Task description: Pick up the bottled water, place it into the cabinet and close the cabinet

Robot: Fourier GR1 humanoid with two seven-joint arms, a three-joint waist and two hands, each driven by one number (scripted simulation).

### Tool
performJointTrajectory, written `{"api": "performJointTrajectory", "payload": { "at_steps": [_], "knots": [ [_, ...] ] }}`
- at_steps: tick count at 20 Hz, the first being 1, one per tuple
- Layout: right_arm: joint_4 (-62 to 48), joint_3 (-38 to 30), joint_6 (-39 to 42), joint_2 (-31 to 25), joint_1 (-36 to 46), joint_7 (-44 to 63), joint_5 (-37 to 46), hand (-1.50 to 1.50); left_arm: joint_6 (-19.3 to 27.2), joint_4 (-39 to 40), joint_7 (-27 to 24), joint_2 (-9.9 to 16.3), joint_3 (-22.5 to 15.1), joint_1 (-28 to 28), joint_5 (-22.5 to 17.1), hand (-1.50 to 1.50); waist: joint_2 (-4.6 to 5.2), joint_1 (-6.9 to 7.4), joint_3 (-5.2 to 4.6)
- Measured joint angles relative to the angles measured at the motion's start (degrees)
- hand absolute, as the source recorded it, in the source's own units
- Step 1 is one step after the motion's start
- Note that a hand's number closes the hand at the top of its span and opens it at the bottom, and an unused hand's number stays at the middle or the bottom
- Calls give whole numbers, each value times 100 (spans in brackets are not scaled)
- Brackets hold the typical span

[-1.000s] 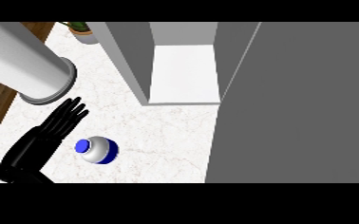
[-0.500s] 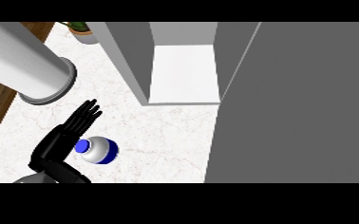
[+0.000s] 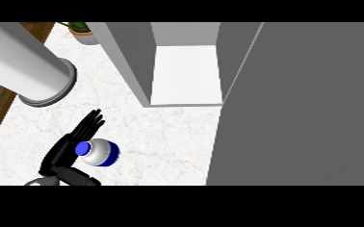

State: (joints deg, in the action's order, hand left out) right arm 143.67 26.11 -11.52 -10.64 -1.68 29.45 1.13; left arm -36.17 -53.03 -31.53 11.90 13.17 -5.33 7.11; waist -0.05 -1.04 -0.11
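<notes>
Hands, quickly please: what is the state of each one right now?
Left hand: open, fingers straight, beside the bottled water, holding nothing.
Right hand: not in view.

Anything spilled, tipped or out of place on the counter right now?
Nothing stands out. The bottled water stands upright on the counter beside the open left hand, and the cabinet is open.
</notes>
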Motion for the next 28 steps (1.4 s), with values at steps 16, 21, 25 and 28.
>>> {"api": "performJointTrajectory", "payload": {
  "at_steps": [16,21,25,28],
  "knots": [
    [-39,-117,-213,-112,142,12,20,-150,431,1835,-980,25,-299,-773,3,-150,4,-23,-2],
    [-61,-136,-223,-148,-49,-181,17,-150,403,2181,-982,-47,-354,-987,-113,-150,5,-15,1],
    [-49,-137,-213,-214,-191,-276,9,-150,276,2368,-920,-102,-419,-1154,-209,150,3,-31,1],
    [-58,-169,-212,-251,-259,-368,3,-150,91,2452,-866,-116,-489,-1245,-285,150,-2,-43,10]
  ]
}}
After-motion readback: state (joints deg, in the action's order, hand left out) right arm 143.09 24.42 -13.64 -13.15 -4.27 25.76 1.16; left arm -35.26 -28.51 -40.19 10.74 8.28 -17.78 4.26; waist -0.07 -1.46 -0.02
